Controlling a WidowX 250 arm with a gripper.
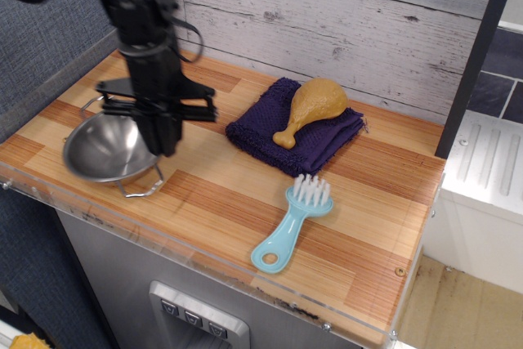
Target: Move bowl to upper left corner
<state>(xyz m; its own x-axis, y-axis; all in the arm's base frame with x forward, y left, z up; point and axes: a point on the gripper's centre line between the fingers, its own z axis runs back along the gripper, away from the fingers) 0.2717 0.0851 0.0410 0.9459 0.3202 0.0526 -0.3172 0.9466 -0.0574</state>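
The shiny steel bowl (102, 149) is at the front left of the wood counter, near the front edge, with one wire handle (144, 188) sticking out toward the front. My gripper (163, 143) points straight down at the bowl's right rim, with its fingers pressed together on that rim. I cannot tell whether the bowl rests on the counter or hangs just above it. The upper left corner (96, 78) of the counter lies behind the bowl, partly hidden by my arm.
A purple cloth (323, 145) with a toy chicken drumstick (313, 106) on it lies at the back middle. A light blue brush (292, 222) lies toward the front right. A whitewashed plank wall bounds the back and a grey-blue panel the left.
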